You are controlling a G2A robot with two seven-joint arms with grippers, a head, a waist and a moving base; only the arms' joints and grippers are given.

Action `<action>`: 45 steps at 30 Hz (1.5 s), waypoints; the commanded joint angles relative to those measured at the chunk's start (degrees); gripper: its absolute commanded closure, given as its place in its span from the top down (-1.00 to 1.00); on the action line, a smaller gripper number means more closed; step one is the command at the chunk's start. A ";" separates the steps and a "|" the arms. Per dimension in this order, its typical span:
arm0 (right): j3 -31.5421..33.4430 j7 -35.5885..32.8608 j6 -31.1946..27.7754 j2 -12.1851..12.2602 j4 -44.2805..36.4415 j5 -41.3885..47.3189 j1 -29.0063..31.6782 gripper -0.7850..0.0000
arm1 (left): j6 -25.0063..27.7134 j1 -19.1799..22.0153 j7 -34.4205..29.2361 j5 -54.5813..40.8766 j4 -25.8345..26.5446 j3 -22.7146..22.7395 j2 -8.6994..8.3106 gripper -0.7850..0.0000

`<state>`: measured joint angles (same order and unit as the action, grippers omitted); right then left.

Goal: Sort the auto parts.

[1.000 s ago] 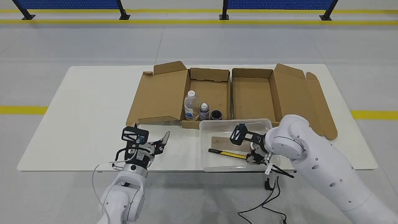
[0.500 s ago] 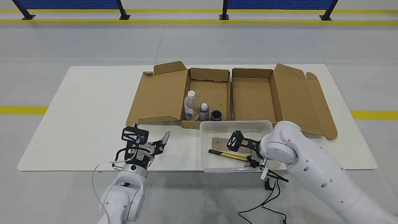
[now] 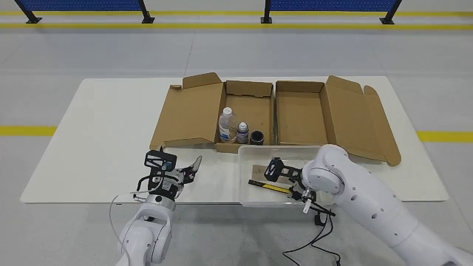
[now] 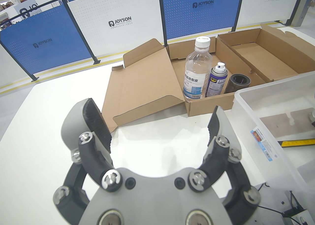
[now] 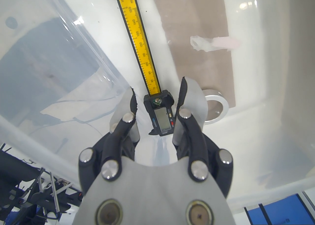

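Caliper (image 5: 137, 38) is found lying in the clear bin (image 5: 61, 38), its display head straddled, unpinched, by the spread fingers of the right gripper (image 5: 158, 86). A snag on the adjacent metal ring (image 5: 216, 109) is judged possible. The left gripper (image 4: 154, 107) is held spread above the table.

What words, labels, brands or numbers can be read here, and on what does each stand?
Fence panels: logo with wordmark, repeated on each panel; legible, but a brand, so not quoted.
Caliper: black numerals along its yellow scale; the display shows no digits.
Water bottle: blue label print, too small to read.
Spray can: label too small to read.
Sticker on the clear bin: print too small to read.
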<state>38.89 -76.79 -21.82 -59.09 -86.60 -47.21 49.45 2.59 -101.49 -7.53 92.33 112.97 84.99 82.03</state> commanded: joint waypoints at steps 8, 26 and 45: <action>-1.31 0.14 0.63 -0.89 2.39 0.45 -0.89 -0.06 | 0.00 0.00 0.00 0.00 0.00 0.00 0.00 1.00; -3.09 -0.62 0.92 -2.35 5.99 0.99 -2.59 0.00 | 0.00 0.00 0.00 0.00 0.00 0.00 0.00 1.00; -2.62 -0.59 0.71 -2.75 6.31 0.69 -3.21 -1.00 | 0.00 0.00 0.00 0.00 0.00 0.00 0.00 1.00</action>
<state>36.11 -77.35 -21.18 -61.89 -80.04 -46.43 46.21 2.59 -101.49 -7.53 92.33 112.97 84.99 82.03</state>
